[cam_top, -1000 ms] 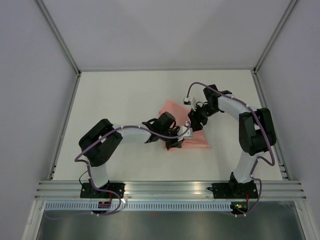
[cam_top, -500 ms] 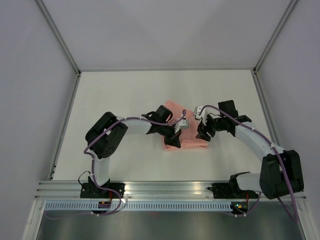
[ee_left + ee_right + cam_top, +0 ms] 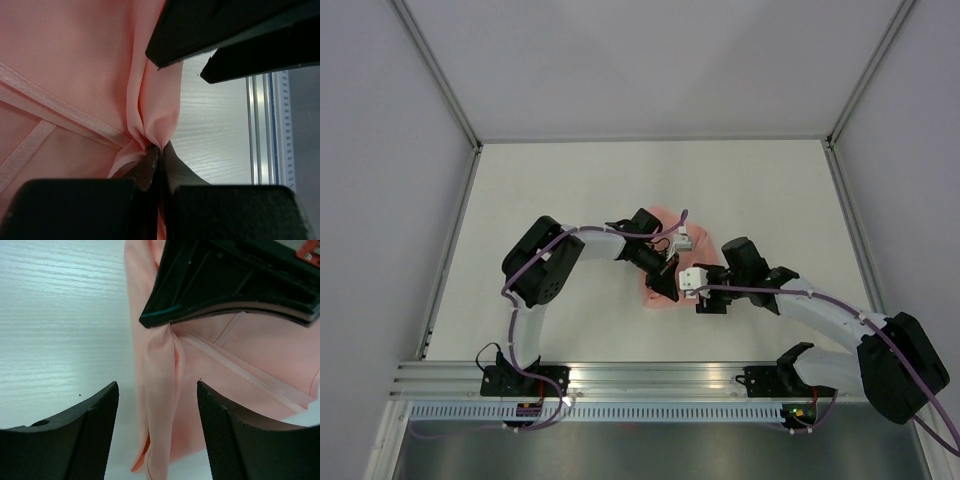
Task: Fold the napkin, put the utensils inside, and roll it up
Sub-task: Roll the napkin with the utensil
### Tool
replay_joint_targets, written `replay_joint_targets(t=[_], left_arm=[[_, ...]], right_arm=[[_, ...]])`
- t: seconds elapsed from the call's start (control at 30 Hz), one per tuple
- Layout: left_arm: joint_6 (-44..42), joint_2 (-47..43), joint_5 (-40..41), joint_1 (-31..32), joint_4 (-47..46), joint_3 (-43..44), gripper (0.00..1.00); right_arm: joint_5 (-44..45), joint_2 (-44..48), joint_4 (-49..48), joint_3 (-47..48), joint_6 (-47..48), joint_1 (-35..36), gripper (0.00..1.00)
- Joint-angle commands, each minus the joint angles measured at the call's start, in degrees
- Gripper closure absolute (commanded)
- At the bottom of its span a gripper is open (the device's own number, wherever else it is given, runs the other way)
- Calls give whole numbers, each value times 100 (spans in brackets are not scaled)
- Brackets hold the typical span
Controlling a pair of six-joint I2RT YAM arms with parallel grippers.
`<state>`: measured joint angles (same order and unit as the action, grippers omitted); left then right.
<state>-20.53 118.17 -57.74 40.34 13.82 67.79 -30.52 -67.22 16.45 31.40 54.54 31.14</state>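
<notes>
The salmon-pink napkin [image 3: 655, 298] lies bunched at the table's middle, mostly hidden under both grippers. My left gripper [image 3: 667, 280] is shut on a pinched fold of the napkin [image 3: 100, 75]; its tips [image 3: 160, 150] grip the cloth edge just above the table. My right gripper [image 3: 693, 295] is open. In the right wrist view its jaws [image 3: 157, 390] straddle a long raised fold of the napkin [image 3: 240, 350] without touching it, just below the left gripper [image 3: 235, 280]. The right gripper's fingers [image 3: 225, 30] show in the left wrist view. No utensils are in view.
White table [image 3: 570, 190] with a metal rail [image 3: 660, 375] along the near edge and grey walls on three sides. Both arm bases sit at the near edge.
My right arm swung from the napkin's far right side round to its near right side, gripper now over the fold. My left gripper shifted slightly, and the napkin bunched up smaller.
</notes>
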Motion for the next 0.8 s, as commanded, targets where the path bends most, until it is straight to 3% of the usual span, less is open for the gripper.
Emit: replay_joint_targets(t=[0.0,0.23,0.4,0.77], left_arm=[[-126,531,579,27,709,-126,98],[-144,602,605,18,788,-47,98],[-170,576,623,18,815,-29,98],[-214,488,641,-8,824,15,98]], right_arm=[[292,-28,-546,-125,285,339,30],[802,-396,-906,-283,311,946,30],[846,-748,-959,-222,311,1009,33],[785,-1284,-459,59,355,1070,53]])
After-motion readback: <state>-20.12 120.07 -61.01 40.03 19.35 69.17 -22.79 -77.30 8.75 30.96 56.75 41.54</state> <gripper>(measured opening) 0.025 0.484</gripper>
